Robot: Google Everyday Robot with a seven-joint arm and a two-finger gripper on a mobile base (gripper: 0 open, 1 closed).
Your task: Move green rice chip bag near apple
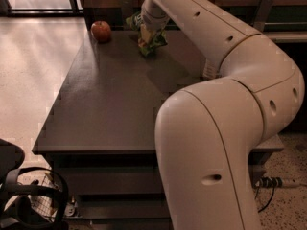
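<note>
The green rice chip bag stands crumpled at the far edge of the dark table, with a bit of green foil also showing to the left of the wrist. My gripper is right on top of the bag, and the white wrist hides where it meets the foil. The red apple sits on the far left corner of the table, about a hand's width to the left of the bag and apart from it.
My large white arm fills the right half of the view and covers the table's right side. A black wire object sits on the floor at the front left. A cable lies on the floor at the right.
</note>
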